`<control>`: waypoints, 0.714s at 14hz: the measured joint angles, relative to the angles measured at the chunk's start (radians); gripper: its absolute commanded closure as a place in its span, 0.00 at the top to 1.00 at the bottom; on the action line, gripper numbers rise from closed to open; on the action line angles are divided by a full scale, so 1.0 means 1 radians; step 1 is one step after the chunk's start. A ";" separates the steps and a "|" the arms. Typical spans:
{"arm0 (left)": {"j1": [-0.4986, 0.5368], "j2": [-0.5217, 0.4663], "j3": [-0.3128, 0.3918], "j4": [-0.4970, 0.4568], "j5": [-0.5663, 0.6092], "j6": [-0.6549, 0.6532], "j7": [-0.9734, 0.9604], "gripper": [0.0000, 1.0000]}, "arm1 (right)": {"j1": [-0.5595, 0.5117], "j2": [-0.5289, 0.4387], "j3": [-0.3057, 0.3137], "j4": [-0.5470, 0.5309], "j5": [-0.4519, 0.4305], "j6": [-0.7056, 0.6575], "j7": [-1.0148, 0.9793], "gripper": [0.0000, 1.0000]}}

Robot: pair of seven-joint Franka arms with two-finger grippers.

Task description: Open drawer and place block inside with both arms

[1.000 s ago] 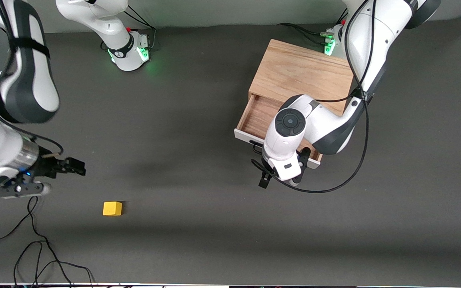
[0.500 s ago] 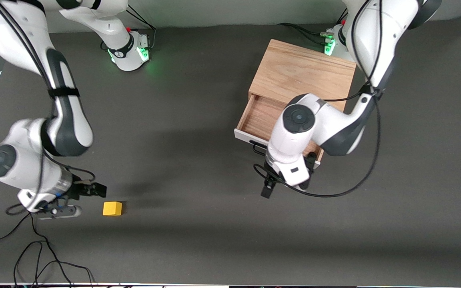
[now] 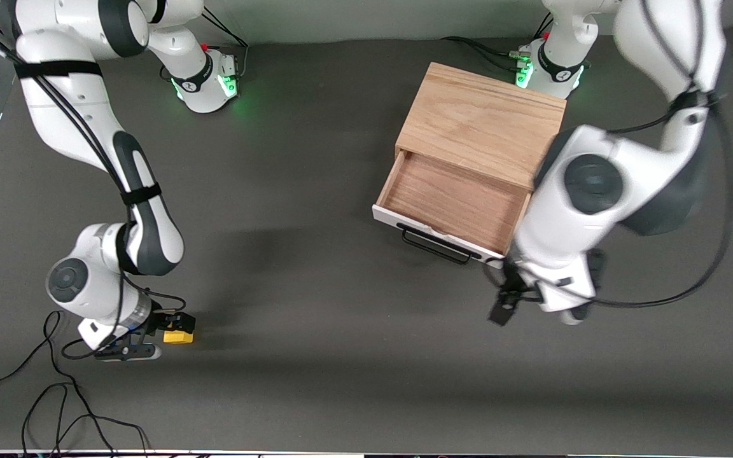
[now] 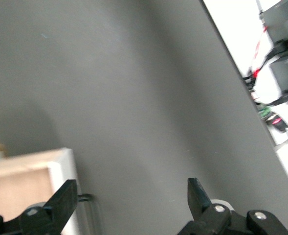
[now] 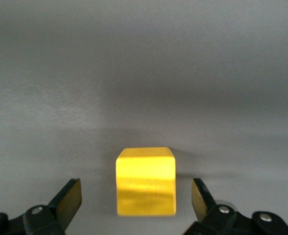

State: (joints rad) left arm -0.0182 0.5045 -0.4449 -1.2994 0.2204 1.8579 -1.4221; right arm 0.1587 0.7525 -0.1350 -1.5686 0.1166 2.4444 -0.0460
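Block point(image 5: 145, 180): one, yellow cube, between my right gripper's point(image 5: 136, 198) spread fingers. Drawer point(image 3: 452, 203): one, wood, pulled out; my left gripper point(image 4: 129, 200) agape beside it.

white arms point(image 3: 99, 146), grey joints, black cables

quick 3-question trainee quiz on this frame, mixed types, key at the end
1. True or false: the drawer is pulled open and has nothing inside.
2. Multiple choice: the yellow block is A) in the drawer, B) on the table between the open fingers of the right gripper, C) lifted by the left gripper.
3. Fill in: the left gripper is open over the table near the drawer front's corner, toward the ____ arm's end.

Key: 1 true. 2 B. 3 left.
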 measured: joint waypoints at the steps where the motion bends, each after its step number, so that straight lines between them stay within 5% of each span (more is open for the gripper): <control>1: 0.039 -0.027 0.000 0.000 -0.033 -0.067 0.106 1.00 | 0.000 0.018 0.000 0.000 0.000 0.014 0.000 0.83; 2: 0.078 -0.052 0.000 -0.002 -0.057 -0.129 0.213 1.00 | 0.000 0.032 0.000 0.000 0.000 0.029 0.000 0.32; 3: 0.114 -0.075 0.000 -0.004 -0.070 -0.183 0.315 1.00 | 0.000 0.041 0.000 0.001 0.000 0.035 0.000 0.08; 5: 0.179 -0.124 0.000 -0.027 -0.087 -0.254 0.495 1.00 | 0.000 0.044 0.000 0.005 0.000 0.036 0.000 0.00; 10: 0.335 -0.298 0.001 -0.202 -0.155 -0.291 0.926 1.00 | 0.011 0.021 0.004 0.065 0.004 -0.031 0.005 0.00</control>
State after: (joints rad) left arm 0.3170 0.2064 -0.4434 -1.5011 0.0653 1.5665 -0.4956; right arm 0.1700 0.7731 -0.1311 -1.5035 0.1205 2.4130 -0.0413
